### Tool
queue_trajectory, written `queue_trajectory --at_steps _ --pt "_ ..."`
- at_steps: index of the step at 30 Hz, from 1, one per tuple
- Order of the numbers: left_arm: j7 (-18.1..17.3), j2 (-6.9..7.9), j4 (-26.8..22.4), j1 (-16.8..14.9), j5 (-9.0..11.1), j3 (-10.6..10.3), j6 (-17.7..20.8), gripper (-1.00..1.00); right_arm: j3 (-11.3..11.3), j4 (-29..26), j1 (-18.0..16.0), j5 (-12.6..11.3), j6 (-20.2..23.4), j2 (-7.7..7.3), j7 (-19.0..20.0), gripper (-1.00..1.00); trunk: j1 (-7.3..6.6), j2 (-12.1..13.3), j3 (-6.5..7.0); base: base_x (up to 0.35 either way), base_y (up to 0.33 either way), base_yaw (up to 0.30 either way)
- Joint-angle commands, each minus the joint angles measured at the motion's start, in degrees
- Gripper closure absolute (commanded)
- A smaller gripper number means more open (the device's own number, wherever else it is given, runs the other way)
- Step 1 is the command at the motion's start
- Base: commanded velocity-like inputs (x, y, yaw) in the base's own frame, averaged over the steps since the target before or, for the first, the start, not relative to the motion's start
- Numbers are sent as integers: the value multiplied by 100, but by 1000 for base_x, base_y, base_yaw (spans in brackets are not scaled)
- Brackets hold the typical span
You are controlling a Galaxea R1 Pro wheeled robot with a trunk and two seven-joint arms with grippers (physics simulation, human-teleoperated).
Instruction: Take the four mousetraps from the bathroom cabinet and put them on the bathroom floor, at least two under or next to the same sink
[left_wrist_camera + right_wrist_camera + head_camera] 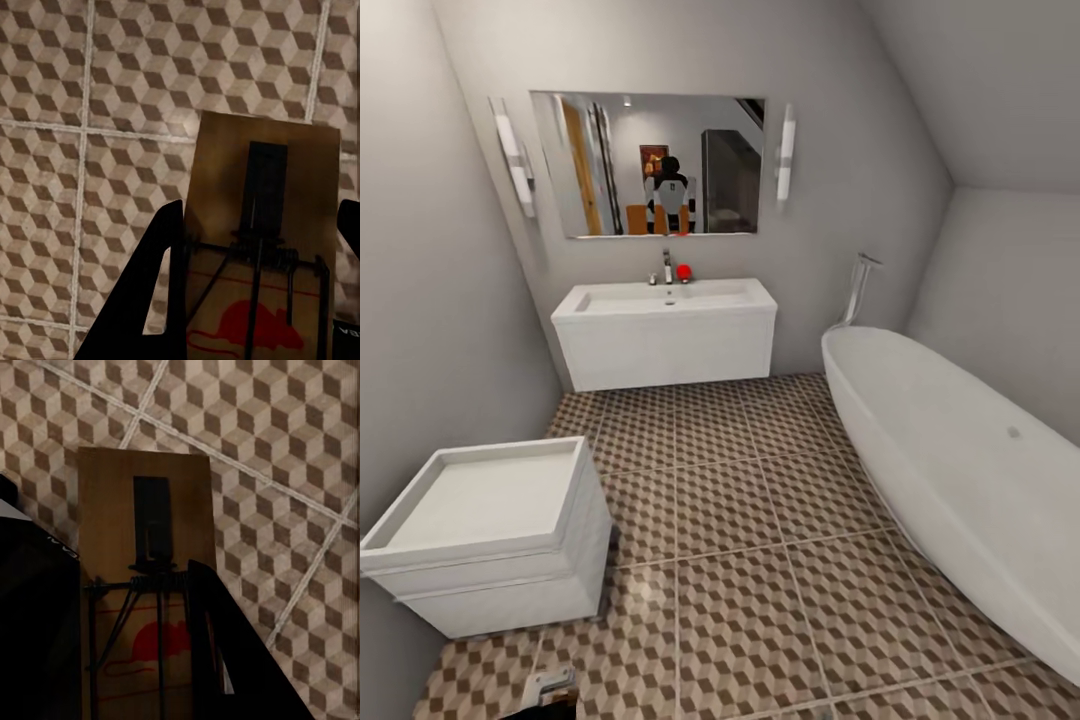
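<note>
In the left wrist view, a brown wooden mousetrap [262, 161] with a dark metal spring bar and a red mouse print sits between the black fingers of my left gripper [259, 221], which is shut on it above the cube-patterned bathroom floor [90, 90]. My right gripper [112, 574] is likewise shut on a second mousetrap [105, 510], held over the same floor pattern [285, 427]. The white wall-hung sink [665, 335] with its small chrome faucet [667, 268] hangs on the far wall in the head view, across the tiled floor [760, 560]. The cabinet is in view.
A white cube-shaped unit [490, 540] stands against the left wall, close by. A long oval white bathtub [960, 470] runs along the right side. A mirror [650, 165] hangs over the sink, and a small red object [683, 272] rests by the faucet.
</note>
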Motion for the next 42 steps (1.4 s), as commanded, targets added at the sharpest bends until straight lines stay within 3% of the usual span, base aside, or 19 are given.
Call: queue_trajectory --at_steps 1,42 --pt "24 -1 1 -3 27 -48 5 100 21 24 -11 4 -43 2 -2 100 4 -4 -6 334 -1 0" --pt "24 1 1 -3 27 -48 5 100 21 24 -11 4 -42 2 -2 100 4 -4 -6 334 0 0"
